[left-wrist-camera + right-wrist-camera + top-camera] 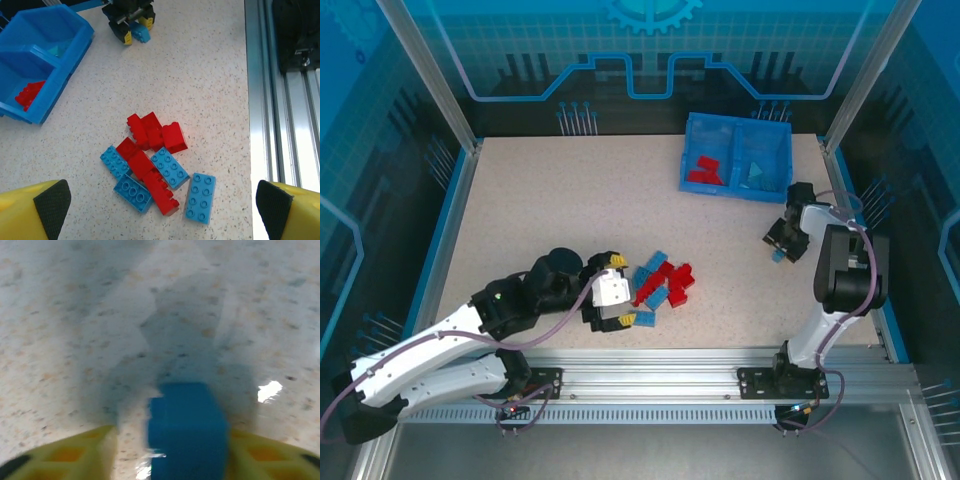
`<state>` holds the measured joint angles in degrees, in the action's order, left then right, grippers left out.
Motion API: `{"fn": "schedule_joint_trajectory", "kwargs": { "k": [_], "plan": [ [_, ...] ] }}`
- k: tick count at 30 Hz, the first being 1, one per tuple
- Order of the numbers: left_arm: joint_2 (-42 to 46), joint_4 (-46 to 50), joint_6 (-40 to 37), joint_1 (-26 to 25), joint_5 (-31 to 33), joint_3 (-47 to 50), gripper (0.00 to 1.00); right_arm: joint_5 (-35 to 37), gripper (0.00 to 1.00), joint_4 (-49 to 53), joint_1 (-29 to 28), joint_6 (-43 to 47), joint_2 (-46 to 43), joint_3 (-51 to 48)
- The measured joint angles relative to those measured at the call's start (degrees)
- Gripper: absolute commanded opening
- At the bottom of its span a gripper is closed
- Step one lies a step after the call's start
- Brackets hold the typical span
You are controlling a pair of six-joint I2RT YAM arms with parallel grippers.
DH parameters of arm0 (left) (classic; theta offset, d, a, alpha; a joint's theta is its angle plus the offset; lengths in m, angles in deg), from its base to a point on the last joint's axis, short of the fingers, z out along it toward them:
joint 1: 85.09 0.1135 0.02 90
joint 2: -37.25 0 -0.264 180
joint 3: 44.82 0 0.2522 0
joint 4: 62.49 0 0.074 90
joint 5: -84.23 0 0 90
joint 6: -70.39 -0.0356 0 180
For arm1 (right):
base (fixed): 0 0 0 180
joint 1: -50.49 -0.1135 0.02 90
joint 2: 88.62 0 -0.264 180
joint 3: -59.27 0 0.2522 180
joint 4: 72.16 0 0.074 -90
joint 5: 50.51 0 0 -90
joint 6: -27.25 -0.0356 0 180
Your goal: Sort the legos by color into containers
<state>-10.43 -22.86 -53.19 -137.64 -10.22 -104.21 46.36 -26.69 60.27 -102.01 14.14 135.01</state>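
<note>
A pile of red and light blue legos point(152, 167) lies on the speckled table, also seen from above as the pile point(663, 285). My left gripper point(160, 200) hangs open over it, fingers wide on either side, nothing between them. The blue bin point(732, 192) stands at the back right. Its left compartment holds red bricks point(705, 170) and its right one holds light blue bricks point(757, 175). My right gripper point(780, 245) is low over the table in front of the bin, closing on a blue brick point(187, 430). That brick point(141, 34) sticks out from the fingertips.
Aluminium rails point(670, 365) run along the table's near edge. Clear enclosure walls and posts point(460, 120) surround the table. The right arm's upright body point(845, 270) stands near the right edge. Bare tabletop point(560, 190) stretches between the pile and the bin.
</note>
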Motion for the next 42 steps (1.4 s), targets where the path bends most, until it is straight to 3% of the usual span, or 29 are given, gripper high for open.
{"fn": "schedule_joint_trajectory", "kwargs": {
  "k": [2,4,10,13,16,22,26,30,31,37,42],
  "plan": [
    [0.61,0.02,-0.96,0.00,0.04,1.07,0.99,-0.04,0.23,-0.79,0.28,0.39,-0.44,-0.04],
    [1.38,-0.02,-1.46,0.00,0.24,1.75,0.99,0.37,0.20,-0.90,-0.13,1.49,-2.25,-0.15],
    [3.08,-0.90,-2.64,0.00,1.99,2.84,0.99,4.57,0.20,-1.40,-7.10,5.70,-16.24,1.42],
    [3.26,-1.31,-2.64,0.00,2.32,3.17,0.99,5.95,0.22,-2.91,-11.08,7.67,-17.92,6.93],
    [3.23,-1.25,-2.62,0.00,3.28,3.48,0.99,6.47,0.22,-3.30,-12.41,10.34,-11.30,17.49],
    [3.98,-1.33,-2.64,0.00,5.11,3.61,0.99,9.40,0.24,-1.33,-12.35,14.25,11.52,40.74],
    [4.85,-1.73,-3.19,0.00,6.60,4.87,0.99,10.69,0.35,4.90,-12.35,15.87,23.98,53.46],
    [4.72,-1.77,-4.11,0.00,7.96,5.62,0.99,12.46,0.57,10.93,-12.28,16.92,30.25,62.45],
    [4.72,-1.77,-4.20,0.00,8.31,5.73,0.99,12.92,0.58,11.89,-12.24,17.27,30.56,63.63],
    [4.72,-2.21,-4.48,0.00,9.14,5.73,0.99,14.60,0.58,14.32,-12.09,18.38,27.04,62.01],
    [5.11,-2.27,-4.28,0.00,9.20,5.73,0.99,13.99,0.60,11.89,-12.55,18.25,15.58,44.89]
  ]
}}
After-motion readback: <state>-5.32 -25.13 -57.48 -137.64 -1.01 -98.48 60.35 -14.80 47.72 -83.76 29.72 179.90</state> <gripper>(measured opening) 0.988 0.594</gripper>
